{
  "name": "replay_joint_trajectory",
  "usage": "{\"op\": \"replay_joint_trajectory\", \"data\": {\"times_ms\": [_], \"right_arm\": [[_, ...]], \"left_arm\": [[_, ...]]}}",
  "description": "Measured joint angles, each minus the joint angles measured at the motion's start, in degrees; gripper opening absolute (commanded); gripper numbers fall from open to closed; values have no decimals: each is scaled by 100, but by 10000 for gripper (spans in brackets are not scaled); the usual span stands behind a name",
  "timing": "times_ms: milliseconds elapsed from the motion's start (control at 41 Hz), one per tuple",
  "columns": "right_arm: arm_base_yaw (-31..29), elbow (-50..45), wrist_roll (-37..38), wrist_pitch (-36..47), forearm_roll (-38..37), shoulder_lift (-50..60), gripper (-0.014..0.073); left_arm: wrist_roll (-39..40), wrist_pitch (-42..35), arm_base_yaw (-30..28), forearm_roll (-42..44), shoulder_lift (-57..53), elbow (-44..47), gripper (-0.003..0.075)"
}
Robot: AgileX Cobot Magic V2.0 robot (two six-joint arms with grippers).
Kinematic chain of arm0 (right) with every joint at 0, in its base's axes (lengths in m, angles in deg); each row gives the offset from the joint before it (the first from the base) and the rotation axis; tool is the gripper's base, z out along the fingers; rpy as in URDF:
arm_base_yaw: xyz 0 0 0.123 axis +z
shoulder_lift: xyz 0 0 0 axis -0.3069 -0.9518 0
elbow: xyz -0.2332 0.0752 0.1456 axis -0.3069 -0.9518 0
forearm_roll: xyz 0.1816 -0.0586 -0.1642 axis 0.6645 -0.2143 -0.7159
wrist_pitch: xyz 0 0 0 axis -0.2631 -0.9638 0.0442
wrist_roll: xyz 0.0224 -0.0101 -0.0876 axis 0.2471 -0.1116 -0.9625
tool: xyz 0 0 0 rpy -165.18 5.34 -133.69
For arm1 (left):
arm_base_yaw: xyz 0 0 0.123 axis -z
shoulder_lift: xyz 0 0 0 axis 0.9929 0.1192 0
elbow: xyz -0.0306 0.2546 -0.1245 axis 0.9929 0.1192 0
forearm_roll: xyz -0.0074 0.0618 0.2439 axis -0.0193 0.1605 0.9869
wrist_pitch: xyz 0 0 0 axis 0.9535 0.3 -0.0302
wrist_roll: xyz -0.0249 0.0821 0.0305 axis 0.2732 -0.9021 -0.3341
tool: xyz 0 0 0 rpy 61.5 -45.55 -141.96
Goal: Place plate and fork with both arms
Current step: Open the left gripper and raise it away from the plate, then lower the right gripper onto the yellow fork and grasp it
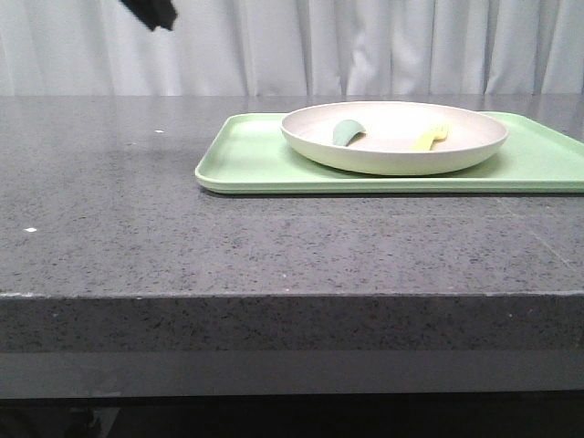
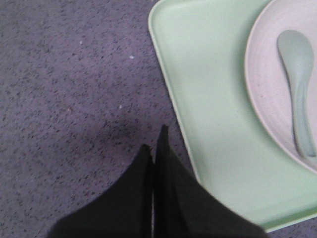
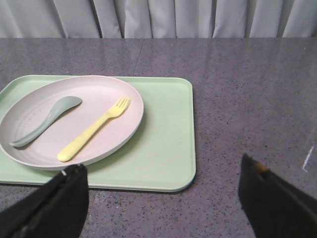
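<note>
Only from the right wrist is the whole fork (image 3: 94, 130) seen, lying beside a spoon (image 3: 45, 121) in the plate (image 3: 110, 97) on a green tray (image 3: 166, 144). Right gripper (image 3: 163, 198) spread wide; left gripper (image 2: 153, 148) apparently pressed together over the countertop (image 2: 69, 84).

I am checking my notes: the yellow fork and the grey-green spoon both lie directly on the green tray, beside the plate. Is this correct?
Not quite. The fork and the spoon lie inside the plate, and the plate itself sits on the green tray. The right wrist view shows this clearly.

A staged lab tabletop: grey speckled counter (image 1: 137, 246) backed by white curtains (image 1: 365, 46)
</note>
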Motion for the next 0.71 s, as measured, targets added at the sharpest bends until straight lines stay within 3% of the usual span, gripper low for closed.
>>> {"op": "replay_joint_trajectory", "data": {"times_ms": [415, 708], "right_arm": [[0, 0, 0, 0, 0, 0, 634], [0, 0, 0, 0, 0, 0, 634]], "left_arm": [[22, -2868, -996, 30, -2910, 4116, -18], [32, -4376, -1169, 294, -5107, 6206, -18]]}}
